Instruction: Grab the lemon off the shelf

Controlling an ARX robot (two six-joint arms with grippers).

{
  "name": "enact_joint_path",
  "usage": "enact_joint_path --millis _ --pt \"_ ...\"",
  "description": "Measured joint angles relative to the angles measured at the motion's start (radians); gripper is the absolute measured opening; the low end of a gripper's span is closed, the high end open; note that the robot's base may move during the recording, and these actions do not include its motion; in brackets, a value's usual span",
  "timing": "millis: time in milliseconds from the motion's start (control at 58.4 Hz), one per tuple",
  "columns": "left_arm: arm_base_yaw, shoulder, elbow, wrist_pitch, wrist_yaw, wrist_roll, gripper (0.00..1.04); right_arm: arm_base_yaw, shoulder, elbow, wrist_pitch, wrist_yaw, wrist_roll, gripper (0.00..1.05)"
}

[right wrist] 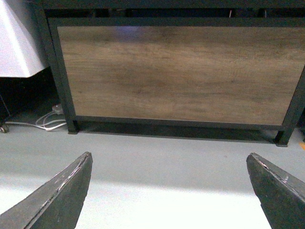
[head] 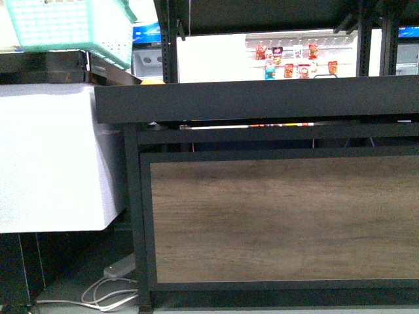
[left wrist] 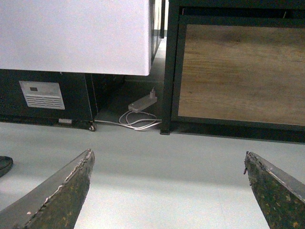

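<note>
The shelf (head: 262,98) is a black metal stand with a brown wood-grain front panel, filling the front view; its rim is at eye height, so the tray tops are hidden. The lemon is out of view; only a sliver of orange-yellow fruit (head: 152,82) peeks over the rim's left end. Neither arm shows in the front view. My left gripper (left wrist: 167,164) is open and empty, low above the grey floor, facing the shelf's left leg (left wrist: 169,71). My right gripper (right wrist: 169,164) is open and empty above the floor, facing the wood panel (right wrist: 176,71).
A white chest cabinet (head: 52,157) stands left of the shelf, with a green plastic basket (head: 72,26) above it. A white power strip and cable (left wrist: 142,102) lie on the floor between cabinet and shelf. Hanging snack packs (head: 291,62) show far behind.
</note>
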Motion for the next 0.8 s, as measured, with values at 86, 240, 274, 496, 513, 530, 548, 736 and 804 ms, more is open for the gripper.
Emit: enact_joint_path --millis 86,240,274,496,513,530,548,736,804 --pt "0.0 0.0 0.0 0.0 0.0 0.0 0.97 0.0 0.0 0.0 0.0 0.0 0.0 0.97" --pt "0.0 0.0 0.0 0.0 0.0 0.0 0.97 0.0 0.0 0.0 0.0 0.0 0.0 0.97" --pt "0.0 0.0 0.0 0.0 0.0 0.0 0.97 0.0 0.0 0.0 0.0 0.0 0.0 0.97" --pt "0.0 0.0 0.0 0.0 0.0 0.0 0.97 0.0 0.0 0.0 0.0 0.0 0.0 0.97" --pt "0.0 0.0 0.0 0.0 0.0 0.0 0.97 0.0 0.0 0.0 0.0 0.0 0.0 0.97" --pt "0.0 0.0 0.0 0.0 0.0 0.0 0.97 0.0 0.0 0.0 0.0 0.0 0.0 0.97" --pt "0.0 0.0 0.0 0.0 0.0 0.0 0.97 0.0 0.0 0.0 0.0 0.0 0.0 0.97" --pt "0.0 0.0 0.0 0.0 0.0 0.0 0.97 0.0 0.0 0.0 0.0 0.0 0.0 0.97" --pt "0.0 0.0 0.0 0.0 0.0 0.0 0.97 0.0 0.0 0.0 0.0 0.0 0.0 0.97"
